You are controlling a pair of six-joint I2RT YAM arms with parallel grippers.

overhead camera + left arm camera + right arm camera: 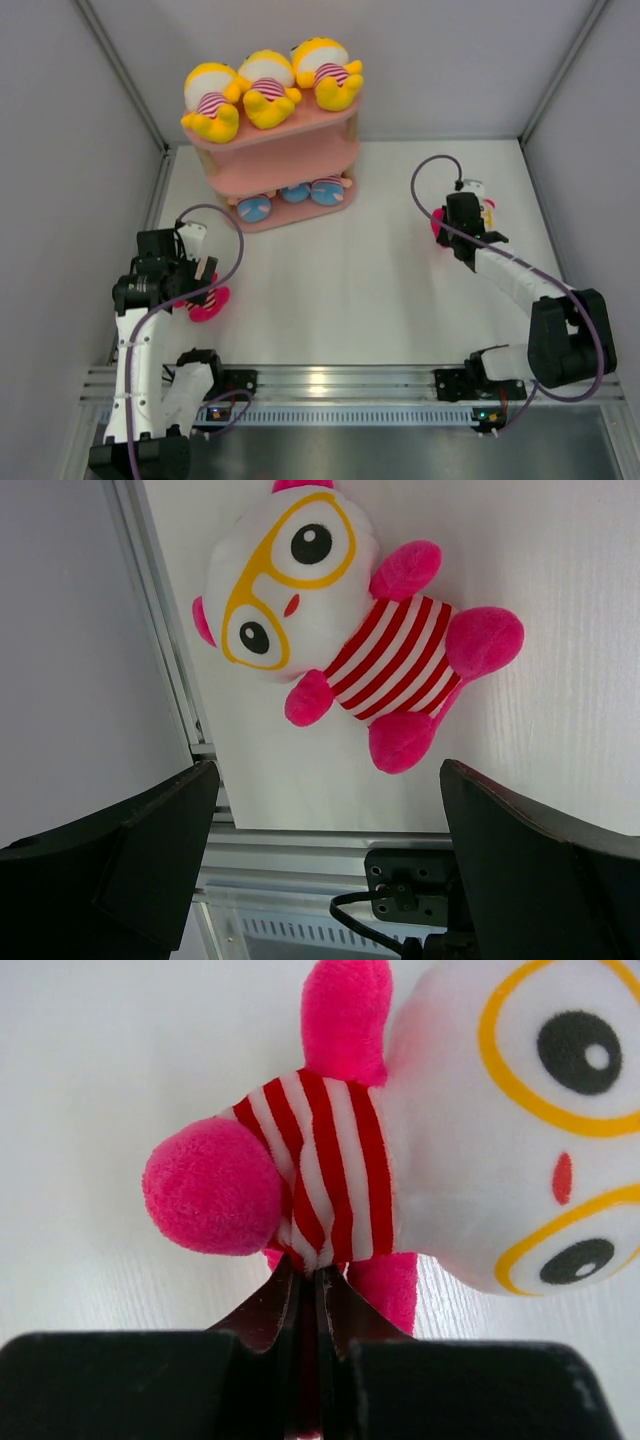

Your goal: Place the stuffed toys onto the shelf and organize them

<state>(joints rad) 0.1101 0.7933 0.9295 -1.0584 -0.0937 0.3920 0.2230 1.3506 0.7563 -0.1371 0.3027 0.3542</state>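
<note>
right toy (470,1150) sits near the desk's (350,290) right edge, right pincer (318,1278) closed on a fold of its shirt (330,1170). lift fast, as i think it may slip, then go to the shelf (290,165) at the far edge. left pincer (328,780) is wide over left toy (330,620).

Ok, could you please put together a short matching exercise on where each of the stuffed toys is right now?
Things:
1. yellow plush toys
2. blue-bottomed plush toys
3. left pink plush toy
4. right pink plush toy

Places:
A. pinched in the shut right gripper
B. pink shelf, top tier
C. on the table below the open left gripper
D. shelf, bottom tier

Pairs: 1-B, 2-D, 3-C, 4-A.
</note>
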